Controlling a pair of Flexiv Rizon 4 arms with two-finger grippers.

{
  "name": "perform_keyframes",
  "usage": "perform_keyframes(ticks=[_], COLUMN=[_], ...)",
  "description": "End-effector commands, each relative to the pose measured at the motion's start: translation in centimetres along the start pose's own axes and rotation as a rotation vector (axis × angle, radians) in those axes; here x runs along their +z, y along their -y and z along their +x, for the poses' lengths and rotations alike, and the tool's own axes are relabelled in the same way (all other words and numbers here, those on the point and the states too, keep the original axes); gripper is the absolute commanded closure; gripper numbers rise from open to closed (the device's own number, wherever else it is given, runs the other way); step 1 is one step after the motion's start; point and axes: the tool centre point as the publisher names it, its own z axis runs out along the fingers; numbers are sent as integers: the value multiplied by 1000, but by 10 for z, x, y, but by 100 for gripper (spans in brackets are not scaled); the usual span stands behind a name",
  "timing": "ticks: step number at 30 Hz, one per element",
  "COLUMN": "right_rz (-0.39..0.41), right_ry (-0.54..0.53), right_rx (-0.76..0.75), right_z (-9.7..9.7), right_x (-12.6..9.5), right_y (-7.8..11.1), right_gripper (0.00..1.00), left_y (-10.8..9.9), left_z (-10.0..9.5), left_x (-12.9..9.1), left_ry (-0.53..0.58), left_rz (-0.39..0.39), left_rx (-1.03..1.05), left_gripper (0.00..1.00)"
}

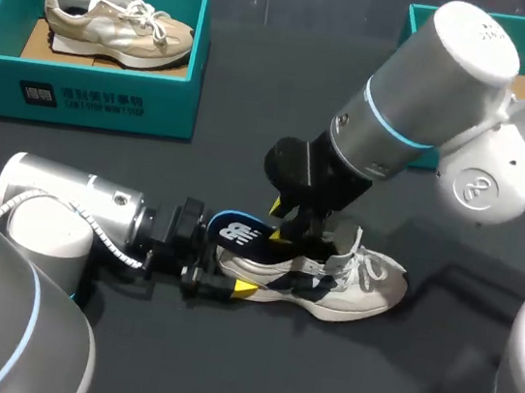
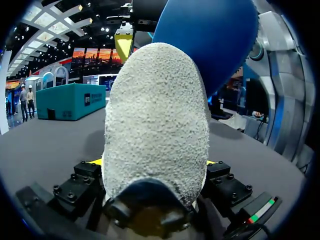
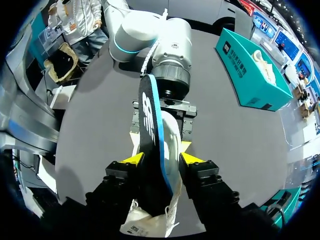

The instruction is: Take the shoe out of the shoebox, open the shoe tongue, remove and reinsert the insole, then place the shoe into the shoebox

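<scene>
Head view: shoe [image 1: 357,286] out on table [image 1: 248,370]; left tool [image 1: 218,270] clamps heel at its 9 o'clock, right tool [image 1: 286,221] pinches half-out insole [image 1: 238,232]. Reseating and boxing likely left.

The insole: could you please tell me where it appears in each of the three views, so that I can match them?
Head view: the insole slants up out of the shoe, below the right gripper.
Left wrist view: insole is the blue shape behind the grey heel.
Right wrist view: insole stands on edge in the right gripper.
Shared landmark: the heel.
</scene>
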Motion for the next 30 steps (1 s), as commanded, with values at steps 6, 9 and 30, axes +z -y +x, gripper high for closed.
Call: perform_keyframes(ticks=[6, 9, 30], right_rz=[-159, -203, -323], right_ry=[-132, -161, -337], right_rx=[3, 13, 26], right_z=[3, 8, 0], right_x=[5, 7, 16], right_y=[9, 7, -4], right_gripper=[55, 53, 41], left_y=[-2, -2, -2], left_z=[-2, -2, -2], left_x=[1, 1, 1], left_ry=[0, 0, 0], left_rz=[-1, -1, -1], left_rx=[0, 0, 0], left_gripper=[100, 100, 100])
